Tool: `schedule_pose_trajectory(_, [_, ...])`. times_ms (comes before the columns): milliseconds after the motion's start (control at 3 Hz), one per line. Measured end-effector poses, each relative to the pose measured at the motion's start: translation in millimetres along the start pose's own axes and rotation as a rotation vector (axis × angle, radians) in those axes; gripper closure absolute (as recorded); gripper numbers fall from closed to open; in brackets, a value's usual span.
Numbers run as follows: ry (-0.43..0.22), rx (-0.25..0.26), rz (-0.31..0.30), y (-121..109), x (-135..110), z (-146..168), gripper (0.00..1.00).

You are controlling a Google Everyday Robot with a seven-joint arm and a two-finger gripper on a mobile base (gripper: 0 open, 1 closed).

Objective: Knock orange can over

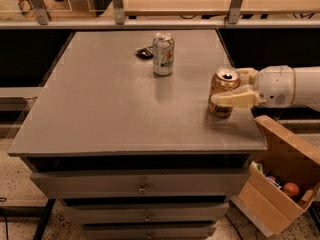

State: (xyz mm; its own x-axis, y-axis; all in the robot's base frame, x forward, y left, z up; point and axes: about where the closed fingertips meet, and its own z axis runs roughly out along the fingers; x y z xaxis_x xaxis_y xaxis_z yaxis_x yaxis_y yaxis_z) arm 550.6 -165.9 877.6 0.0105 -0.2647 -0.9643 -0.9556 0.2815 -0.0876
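The orange can (222,84) stands near the right edge of the grey table top (110,109), leaning slightly. My gripper (226,87) reaches in from the right on a white arm (290,86). Its two cream fingers (235,100) sit on either side of the can, the near one pressed across the can's front and the far one behind its top. The gripper is still closing on the can.
A white-and-green can (163,54) stands at the back middle, with a small dark object (144,51) beside it. An open cardboard box (280,184) with small items sits on the floor to the right. Drawers are below the table top, and a shelf rail runs behind.
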Motion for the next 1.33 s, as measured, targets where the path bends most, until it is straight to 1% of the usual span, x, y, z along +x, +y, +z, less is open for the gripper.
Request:
schedule_pose_trajectory(333, [0.122,0.030,-0.077,1,-10,1,0.85])
schedule_pose_trajectory(667, [0.347,0.058,-0.246,12,-28,7,1.00])
schedule_pose_trajectory(1000, [0.558,0.049,-0.414,29,-37,14,1.00])
schedule_pose_trajectory(1333, [0.745,0.019,-0.515,44,-32,17,0.83])
